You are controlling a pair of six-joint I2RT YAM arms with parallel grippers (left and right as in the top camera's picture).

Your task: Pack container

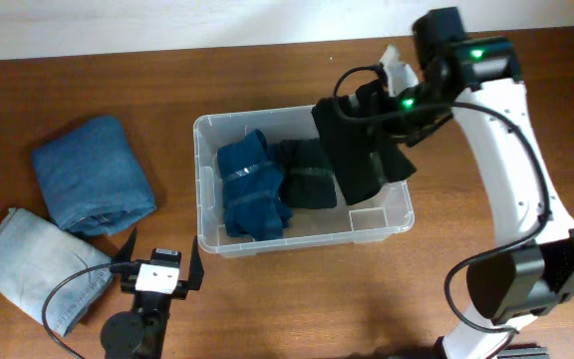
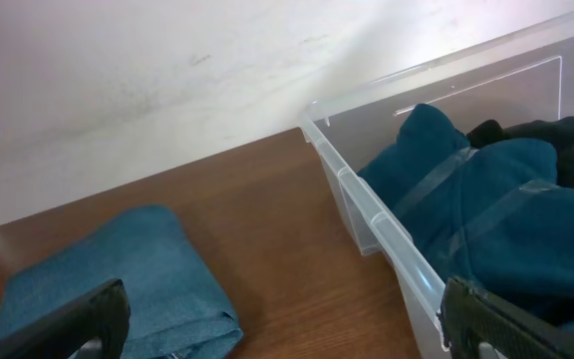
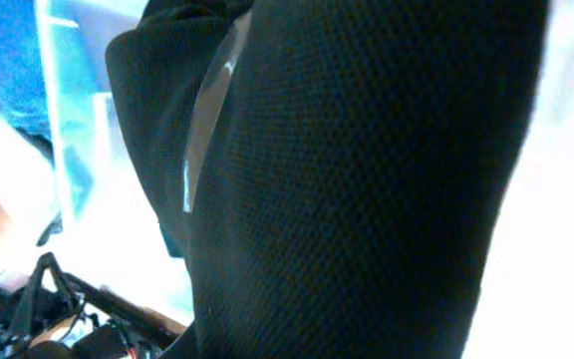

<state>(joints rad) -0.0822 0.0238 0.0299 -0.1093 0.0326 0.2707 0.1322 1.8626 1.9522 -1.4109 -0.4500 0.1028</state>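
Right claw [image 1: 381, 104] gripping black garment [image 1: 352, 152] — over container [image 1: 267, 243], left claw [image 1: 160, 259] spread

A brown wooden table [image 1: 297, 309] runs up to a pale, scuffed wall [image 1: 167, 25]. At the table's left lies a folded dark blue denim garment [image 1: 93, 175], and just below it, touching its lower edge, a folded light blue denim garment [image 1: 38, 264]. Further right sits a teal cloth bundle [image 1: 252, 189] wrapped in clear tape bands, pressed against a smaller black cloth bundle [image 1: 307, 172] on its right. A large black mesh-knit cloth [image 1: 352, 150] overlaps that bundle's right side, tilted. Behind it, near the wall, is a white [image 1: 399, 72] part of my right claw.
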